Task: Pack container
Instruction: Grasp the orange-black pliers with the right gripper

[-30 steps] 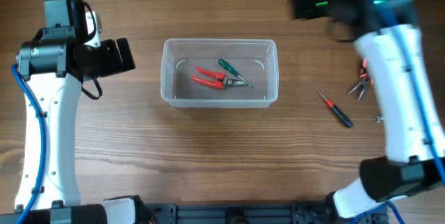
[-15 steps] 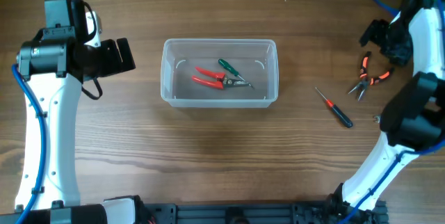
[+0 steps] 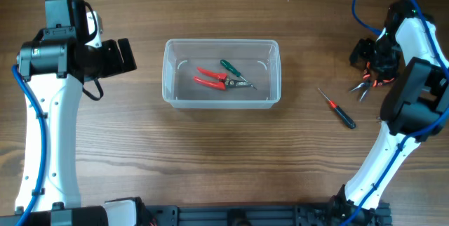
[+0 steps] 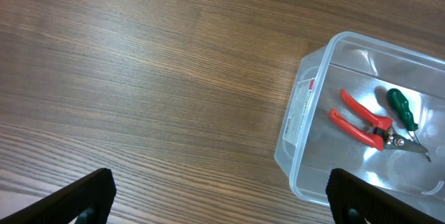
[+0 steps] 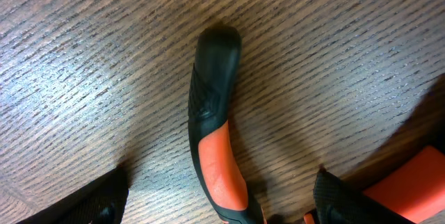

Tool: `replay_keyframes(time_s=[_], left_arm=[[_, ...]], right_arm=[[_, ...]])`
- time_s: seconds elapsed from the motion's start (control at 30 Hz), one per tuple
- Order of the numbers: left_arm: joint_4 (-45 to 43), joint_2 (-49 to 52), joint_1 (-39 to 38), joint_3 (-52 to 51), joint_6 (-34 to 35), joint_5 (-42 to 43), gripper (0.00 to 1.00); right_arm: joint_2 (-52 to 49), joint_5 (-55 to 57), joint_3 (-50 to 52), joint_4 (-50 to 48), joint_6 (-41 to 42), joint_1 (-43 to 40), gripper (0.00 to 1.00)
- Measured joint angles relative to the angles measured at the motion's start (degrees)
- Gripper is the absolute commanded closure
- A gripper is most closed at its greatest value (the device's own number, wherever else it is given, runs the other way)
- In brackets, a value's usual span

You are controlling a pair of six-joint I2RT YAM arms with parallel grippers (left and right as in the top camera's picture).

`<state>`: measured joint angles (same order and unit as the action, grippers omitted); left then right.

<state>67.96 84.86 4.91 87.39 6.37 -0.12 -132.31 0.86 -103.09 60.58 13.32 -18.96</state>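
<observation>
We see the clear, round-cornered container (image 3: 222, 42) at mid-table, holding red pliers (image 3: 209, 79) and a green screwdriver (image 3: 230, 67). Since a second ago our right gripper (image 5: 222, 200) has dropped over the orange-black pliers (image 5: 212, 133), fingers spread either side. The left gripper (image 4: 219, 200) stays put, gaping wide.

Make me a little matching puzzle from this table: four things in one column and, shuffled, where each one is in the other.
Things
1. container
2. red-handled pliers
3. red-and-black screwdriver
4. orange-and-black pliers

Places
A. on the bare table, between the container and the right arm
B. between the open fingers of the right pincer
C. middle of the table, holding two tools
D. inside the container, beside a green-handled screwdriver

Pairs: 1-C, 2-D, 3-A, 4-B
</observation>
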Motion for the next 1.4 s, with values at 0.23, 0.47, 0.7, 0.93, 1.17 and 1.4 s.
replay_keyframes(time_s=[0.23,0.47,0.7,0.93,1.17,1.4], left_arm=[[0.0,0.0,0.0,0.0,0.0,0.0,0.00],[0.0,0.0,0.0,0.0,0.0,0.0,0.00],[0.0,0.0,0.0,0.0,0.0,0.0,0.00],[0.0,0.0,0.0,0.0,0.0,0.0,0.00],[0.0,0.0,0.0,0.0,0.0,0.0,0.00],[0.0,0.0,0.0,0.0,0.0,0.0,0.00]], right_arm=[[1.2,0.3,2.2,-1.7,-1.3,0.0,0.72],[1.4,0.4,2.5,-1.7,-1.3,0.0,0.96],[1.6,-1.5,2.1,-0.3,-3.8,0.2,0.96],[14.4,-3.7,-1.8,1.5,-11.6,9.9,0.96],[29.8,-6.7,-5.5,2.8,-34.6,37.7,0.96],[20.1,-8.5,-3.1,3.0,-59.6,50.2,0.96]])
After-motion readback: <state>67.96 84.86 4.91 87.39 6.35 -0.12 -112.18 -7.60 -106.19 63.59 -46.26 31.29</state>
